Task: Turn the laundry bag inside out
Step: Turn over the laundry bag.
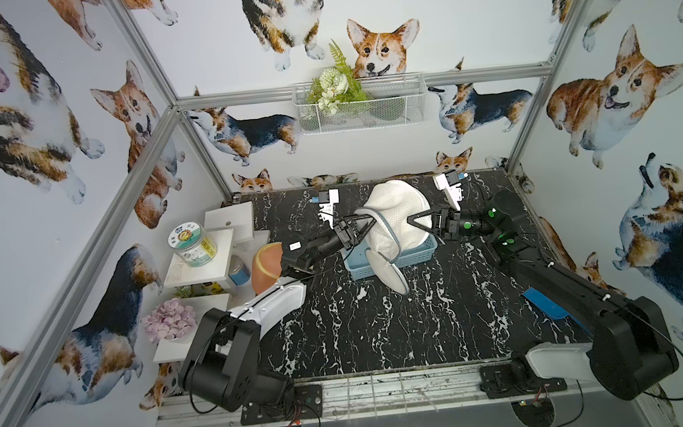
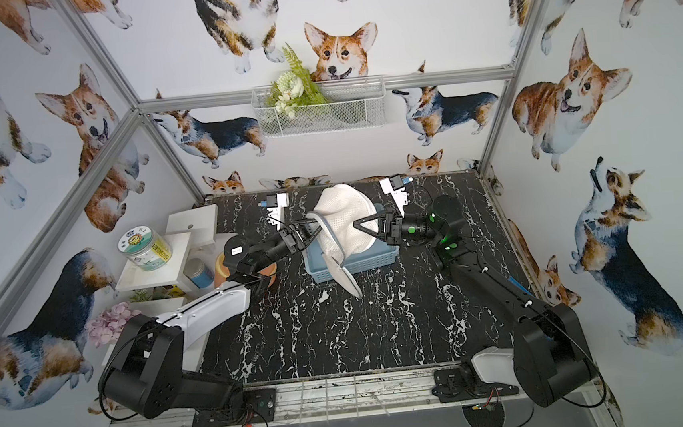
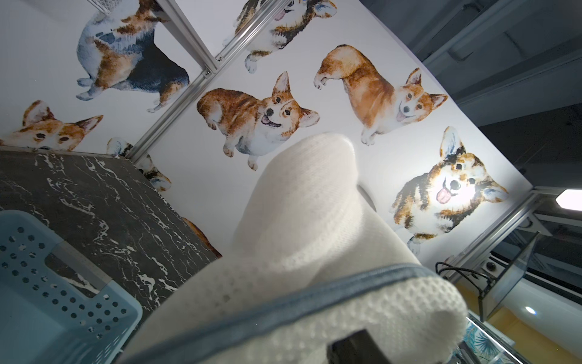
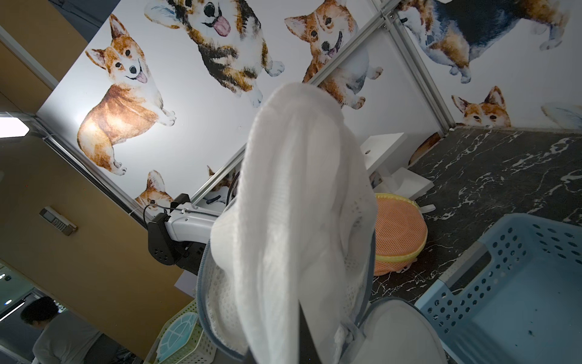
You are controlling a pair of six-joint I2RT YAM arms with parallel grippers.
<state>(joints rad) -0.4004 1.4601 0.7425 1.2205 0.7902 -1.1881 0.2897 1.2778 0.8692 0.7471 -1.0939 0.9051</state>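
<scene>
Jaws of the right gripper (image 1: 413,219) are closed to a point and pinch a fold of white mesh on the flank of the laundry bag (image 1: 394,214). Those of the left gripper (image 1: 363,223) stand at the bag's grey-trimmed mouth; whether they clamp the trim or only bracket it cannot be told.

The bag hangs clear between the two grippers, above the blue basket (image 1: 414,256), which sits mid-width on the tabletop (image 1: 382,324), nearer its rear edge than its front.

Long axis of the bag: from a domed closed end toward the rear edge down to a round zip flap that droops over the basket's front wall. The mouth faces the left arm's side, and the closed flank faces the right arm's. Both arms are in reach, the left at the opening and the right opposite it.

Judged next move: the flank must pass through the mouth, so the right-hand pinch and the rim must travel toward and past each other across the bag's short axis.
</scene>
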